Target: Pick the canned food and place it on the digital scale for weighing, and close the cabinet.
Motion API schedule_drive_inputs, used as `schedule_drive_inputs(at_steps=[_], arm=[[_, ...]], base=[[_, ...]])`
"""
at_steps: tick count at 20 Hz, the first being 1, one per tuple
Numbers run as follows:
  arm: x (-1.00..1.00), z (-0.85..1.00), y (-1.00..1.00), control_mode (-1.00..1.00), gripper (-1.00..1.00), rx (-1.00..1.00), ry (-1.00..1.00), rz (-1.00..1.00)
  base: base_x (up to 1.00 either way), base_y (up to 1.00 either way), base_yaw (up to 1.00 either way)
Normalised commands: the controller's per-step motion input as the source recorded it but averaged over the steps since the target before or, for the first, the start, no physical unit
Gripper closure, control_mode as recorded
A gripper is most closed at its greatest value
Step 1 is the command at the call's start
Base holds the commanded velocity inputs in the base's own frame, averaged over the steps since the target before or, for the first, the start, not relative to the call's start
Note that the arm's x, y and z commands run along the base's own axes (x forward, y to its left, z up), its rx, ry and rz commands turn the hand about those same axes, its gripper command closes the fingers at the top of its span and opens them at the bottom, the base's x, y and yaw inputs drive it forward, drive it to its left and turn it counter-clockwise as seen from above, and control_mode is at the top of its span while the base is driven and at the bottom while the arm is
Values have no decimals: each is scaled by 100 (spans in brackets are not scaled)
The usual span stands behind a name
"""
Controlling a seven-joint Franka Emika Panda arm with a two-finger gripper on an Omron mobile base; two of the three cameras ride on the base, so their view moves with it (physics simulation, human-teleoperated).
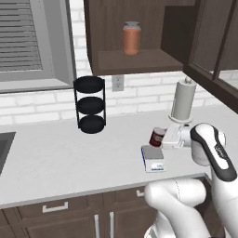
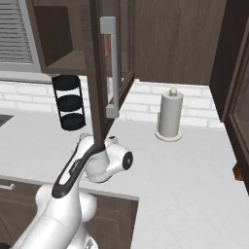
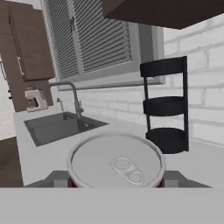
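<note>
Got the can clamped in my hand, upright, just above the worktop; scale lies right below & toward me, so short drop.

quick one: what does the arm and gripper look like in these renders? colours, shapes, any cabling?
Glossy white rounded arm links with dark grey-black strips along the joints, and a round dark cap on one joint in the right base view. The gripper has a white body. No cables visible.
</note>
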Motion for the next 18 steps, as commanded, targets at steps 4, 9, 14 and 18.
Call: schedule_drive_inputs(at_steps=[4, 9, 14, 18], arm=[[-2, -12, -45, -100, 100, 0, 4, 1], [-3, -16, -24, -100, 100, -4, 1, 0], [0, -22, 0, -100, 100, -8, -1, 1], [0, -38, 0, -100, 100, -7, 0, 3]], base=[[0, 0, 0], [0, 0, 0], [0, 0, 0], [0, 0, 0]])
